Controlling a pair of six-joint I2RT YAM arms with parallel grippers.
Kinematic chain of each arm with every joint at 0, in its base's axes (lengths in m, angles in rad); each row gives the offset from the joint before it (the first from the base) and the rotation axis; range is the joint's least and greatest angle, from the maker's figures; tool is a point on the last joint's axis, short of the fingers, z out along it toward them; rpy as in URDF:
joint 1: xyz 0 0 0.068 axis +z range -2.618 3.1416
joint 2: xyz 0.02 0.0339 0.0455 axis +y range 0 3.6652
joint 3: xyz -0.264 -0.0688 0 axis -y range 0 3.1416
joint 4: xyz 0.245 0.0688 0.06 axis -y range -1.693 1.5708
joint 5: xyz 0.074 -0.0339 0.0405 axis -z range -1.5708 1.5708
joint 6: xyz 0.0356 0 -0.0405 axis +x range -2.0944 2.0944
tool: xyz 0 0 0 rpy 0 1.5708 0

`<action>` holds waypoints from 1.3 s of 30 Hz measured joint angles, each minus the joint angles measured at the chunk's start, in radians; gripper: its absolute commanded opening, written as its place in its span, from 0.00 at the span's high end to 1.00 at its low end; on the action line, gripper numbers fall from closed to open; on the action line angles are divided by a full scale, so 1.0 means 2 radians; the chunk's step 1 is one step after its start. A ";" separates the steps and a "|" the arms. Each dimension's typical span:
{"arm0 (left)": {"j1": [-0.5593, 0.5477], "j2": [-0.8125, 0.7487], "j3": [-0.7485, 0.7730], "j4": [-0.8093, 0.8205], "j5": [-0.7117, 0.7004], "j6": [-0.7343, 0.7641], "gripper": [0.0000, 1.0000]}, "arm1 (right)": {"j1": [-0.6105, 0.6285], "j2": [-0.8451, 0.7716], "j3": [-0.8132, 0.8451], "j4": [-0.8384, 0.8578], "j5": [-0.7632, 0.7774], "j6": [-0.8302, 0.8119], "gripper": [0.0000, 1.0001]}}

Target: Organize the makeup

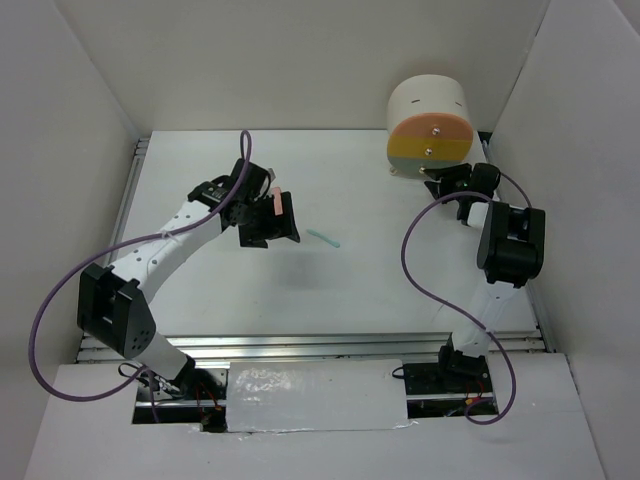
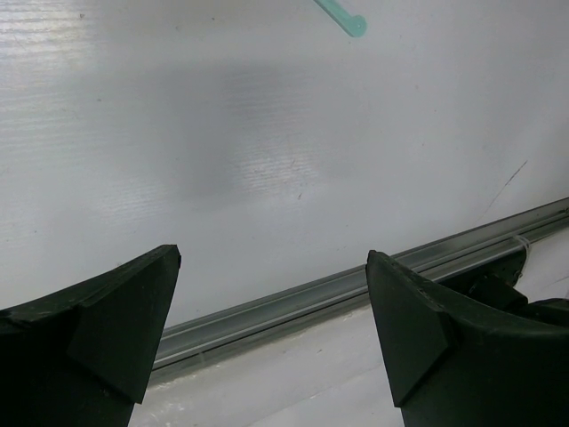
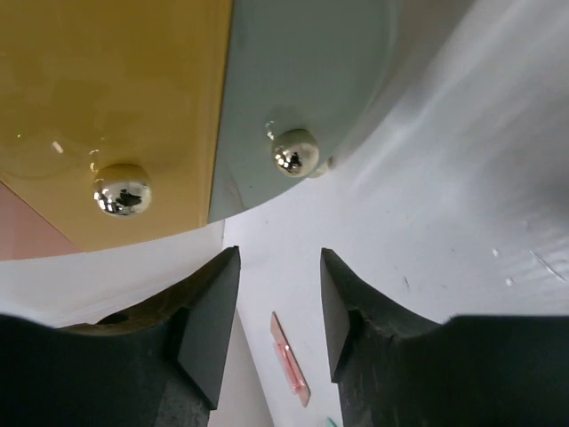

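A flat pink palette (image 1: 274, 203) shows right beside my left gripper (image 1: 272, 225); in the right wrist view the pink palette (image 3: 289, 360) lies far off on the white table. A short mint-green stick (image 1: 323, 239) lies on the table right of that gripper, and the mint-green stick (image 2: 340, 16) sits at the top edge of the left wrist view. My left gripper (image 2: 274, 258) is wide open and empty. My right gripper (image 1: 441, 181) is at the round drawer unit (image 1: 430, 125). The right gripper (image 3: 278, 253) has parted jaws with nothing between them, just short of the lowest knob (image 3: 295, 152).
The drawer unit shows a yellow front (image 3: 107, 89) with its own knob (image 3: 122, 189) and a grey-green front (image 3: 302, 62). An aluminium rail (image 2: 311, 298) runs along the table's near edge. White walls close in on three sides.
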 measured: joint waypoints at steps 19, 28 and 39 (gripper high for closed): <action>0.000 -0.027 -0.017 -0.020 -0.010 -0.002 0.01 | 0.002 0.089 0.060 0.039 -0.015 0.004 0.48; 0.000 -0.026 -0.016 -0.027 -0.010 -0.002 0.01 | 0.002 0.114 0.089 0.052 -0.023 0.024 0.52; 0.000 0.002 0.007 -0.040 -0.010 0.001 0.01 | 0.003 0.134 0.109 0.075 -0.036 0.036 0.77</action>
